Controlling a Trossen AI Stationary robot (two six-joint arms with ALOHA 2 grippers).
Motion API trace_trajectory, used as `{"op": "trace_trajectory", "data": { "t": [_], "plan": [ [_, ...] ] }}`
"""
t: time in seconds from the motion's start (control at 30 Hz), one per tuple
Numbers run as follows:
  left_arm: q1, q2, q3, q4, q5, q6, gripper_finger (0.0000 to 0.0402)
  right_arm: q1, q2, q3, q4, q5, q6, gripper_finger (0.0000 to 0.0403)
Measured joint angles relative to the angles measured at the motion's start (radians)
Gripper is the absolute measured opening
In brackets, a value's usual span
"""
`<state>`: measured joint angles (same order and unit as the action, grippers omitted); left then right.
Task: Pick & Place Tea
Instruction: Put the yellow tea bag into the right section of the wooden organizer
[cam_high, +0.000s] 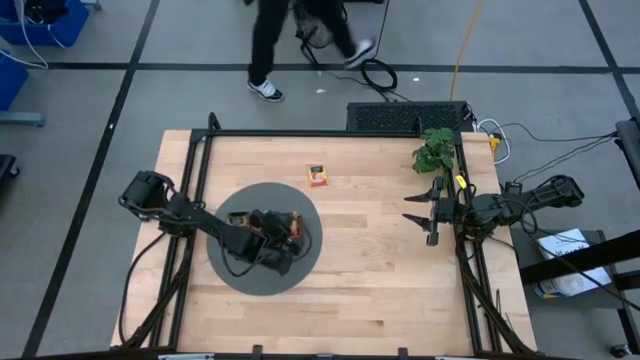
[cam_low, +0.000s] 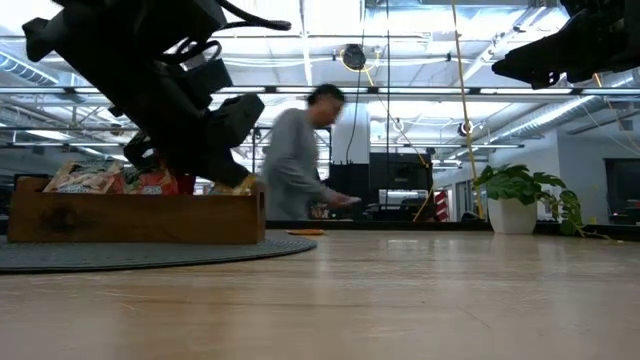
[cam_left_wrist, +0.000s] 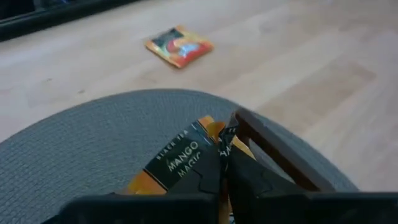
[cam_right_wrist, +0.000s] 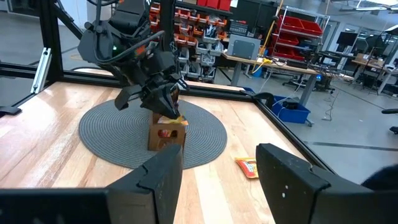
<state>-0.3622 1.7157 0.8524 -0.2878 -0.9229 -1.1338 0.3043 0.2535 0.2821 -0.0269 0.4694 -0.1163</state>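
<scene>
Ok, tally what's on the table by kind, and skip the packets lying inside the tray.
mat: 1
tray: 1
plant: 1
loose packet on the bare wood: 1
held packet, orange-yellow, pinched in the left hand over the tray: 1
Total: 5

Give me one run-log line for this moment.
left gripper: shut on orange-yellow packet over tray | right gripper: open, waiting at table edge | loose packet on table
</scene>
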Motion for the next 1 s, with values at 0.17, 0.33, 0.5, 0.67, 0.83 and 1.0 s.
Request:
{"op": "trace_trajectory", "data": {
  "t": [0.17, 0.33, 0.5, 0.67, 0.83, 1.0],
  "plan": [
    [0.023, 0.000, 0.000, 0.002, 0.063, 0.013, 0.0065, 0.000, 0.000, 0.000, 0.000, 0.000, 0.000, 0.0187],
    [0.035, 0.000, 0.000, 0.006, 0.062, 0.015, 0.0114, 0.000, 0.000, 0.000, 0.000, 0.000, 0.000, 0.0187],
    [0.034, 0.000, 0.000, 0.026, 0.063, 0.038, 0.0170, 0.000, 0.000, 0.000, 0.000, 0.000, 0.000, 0.0187],
    [0.033, -0.022, 0.001, 0.032, 0.113, 0.090, 0.0221, 0.000, 0.000, 0.000, 0.000, 0.000, 0.000, 0.0187],
    [0.036, -0.101, 0.002, 0.038, 0.142, 0.180, 0.0261, 0.000, 0.000, 0.000, 0.000, 0.000, 0.000, 0.0187],
    [0.047, -0.219, 0.003, 0.032, 0.108, 0.332, 0.0286, 0.000, 0.000, 0.000, 0.000, 0.000, 0.000, 0.0187]
  ]
}}
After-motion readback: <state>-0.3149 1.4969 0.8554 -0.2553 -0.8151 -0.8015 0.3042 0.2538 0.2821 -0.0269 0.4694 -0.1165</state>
